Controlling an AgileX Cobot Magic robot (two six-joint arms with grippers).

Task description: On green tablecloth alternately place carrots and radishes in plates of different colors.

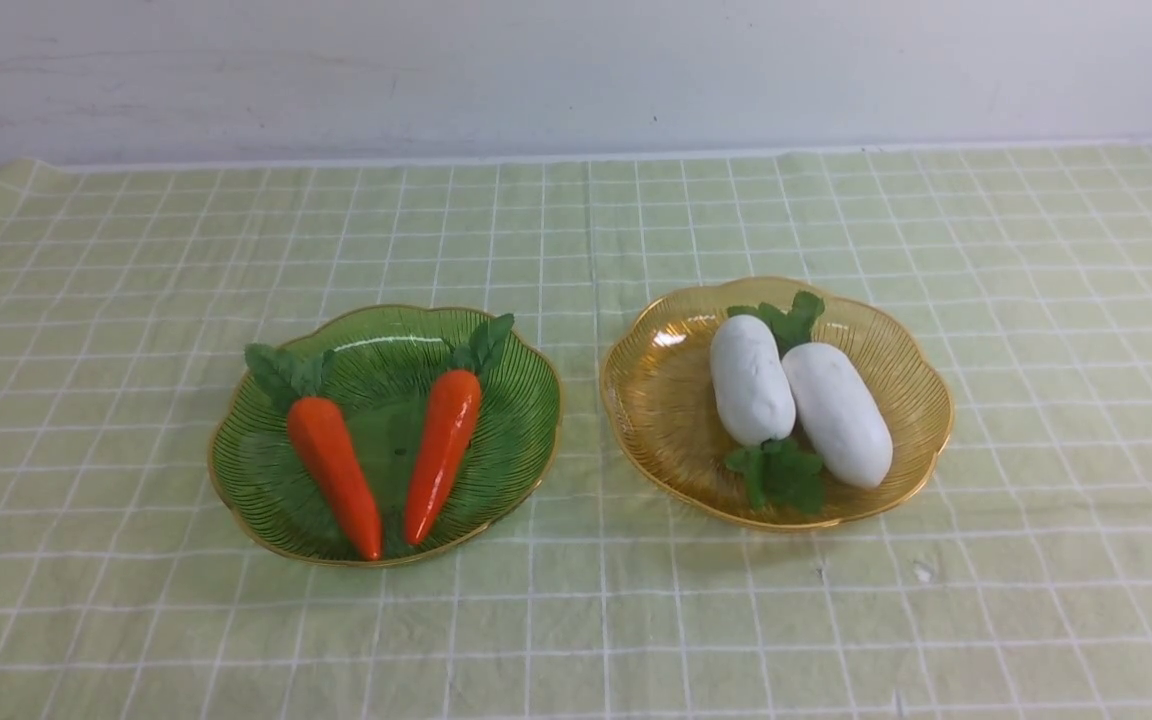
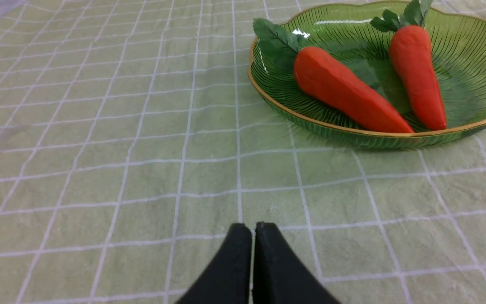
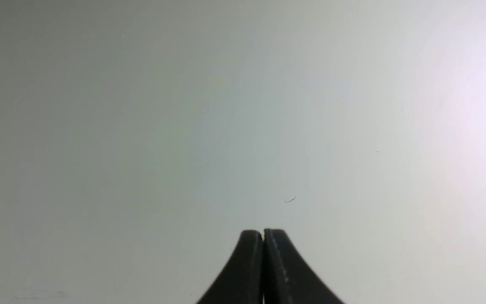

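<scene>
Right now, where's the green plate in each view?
Front view: green plate left of centre, holding both carrots, beside the amber plate.
Left wrist view: upper right, beyond the shut left gripper.
Right wrist view: not in it.
Shared landmark: the carrots' leafy tops.

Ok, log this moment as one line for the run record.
green plate: two carrots | amber plate: two radishes | left gripper: shut, empty | right gripper: shut, empty

Two carrots (image 1: 334,475) (image 1: 443,452), two radishes (image 1: 750,379) (image 1: 837,414), two plates, one green (image 1: 526,395) and one amber (image 1: 651,400), one green tablecloth (image 1: 136,300).
</scene>
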